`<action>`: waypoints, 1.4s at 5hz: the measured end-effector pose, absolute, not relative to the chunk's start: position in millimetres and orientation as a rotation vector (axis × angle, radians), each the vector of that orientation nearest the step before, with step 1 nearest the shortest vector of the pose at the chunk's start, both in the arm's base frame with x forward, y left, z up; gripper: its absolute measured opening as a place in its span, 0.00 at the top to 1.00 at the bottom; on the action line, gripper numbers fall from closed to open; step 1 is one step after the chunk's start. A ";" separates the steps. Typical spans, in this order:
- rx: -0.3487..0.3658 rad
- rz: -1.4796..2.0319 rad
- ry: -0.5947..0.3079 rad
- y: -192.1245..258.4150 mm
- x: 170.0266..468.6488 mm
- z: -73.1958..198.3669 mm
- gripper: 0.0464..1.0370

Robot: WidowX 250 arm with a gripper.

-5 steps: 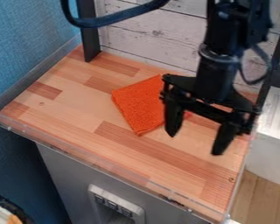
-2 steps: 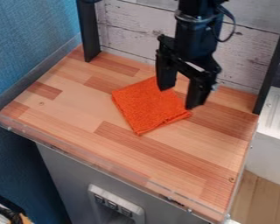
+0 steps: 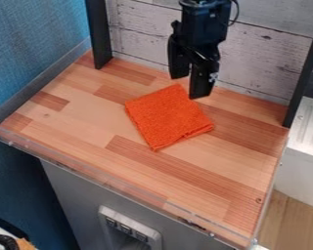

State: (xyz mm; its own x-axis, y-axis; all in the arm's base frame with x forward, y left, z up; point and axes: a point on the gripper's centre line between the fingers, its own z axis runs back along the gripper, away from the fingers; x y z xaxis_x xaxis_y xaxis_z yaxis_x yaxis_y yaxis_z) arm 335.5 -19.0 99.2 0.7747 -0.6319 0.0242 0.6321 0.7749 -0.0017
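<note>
Fingers [image 3: 201, 88] of the black two-finger gripper [image 3: 190, 87] hang spread and empty near the folded orange cloth's [image 3: 167, 117] far corner; it lies ungripped on the wood-patterned counter [image 3: 80, 117].

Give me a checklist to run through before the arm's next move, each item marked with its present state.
1. Fingers of the gripper apart: ok.
2. Gripper holding nothing: ok.
3. Orange cloth lying on the wooden counter, inside its edges: ok.
4. Gripper lined up with the middle of the cloth: not ok, it hangs by the far corner.
5. Exact height of the fingertips above the counter: cannot tell.
</note>
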 end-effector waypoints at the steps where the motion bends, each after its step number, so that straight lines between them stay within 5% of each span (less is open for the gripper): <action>1: -0.011 -0.759 -0.021 -12.7 340.8 99.3 0.04; 5: -0.036 -0.867 -0.010 22.4 343.6 104.5 0.09; 7: -0.032 -0.877 0.021 33.5 344.2 80.4 0.68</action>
State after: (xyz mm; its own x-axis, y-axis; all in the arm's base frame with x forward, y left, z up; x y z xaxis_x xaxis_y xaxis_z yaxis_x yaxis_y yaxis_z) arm 344.2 33.5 80.4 0.6391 -0.7691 -0.0056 0.7684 0.6389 -0.0368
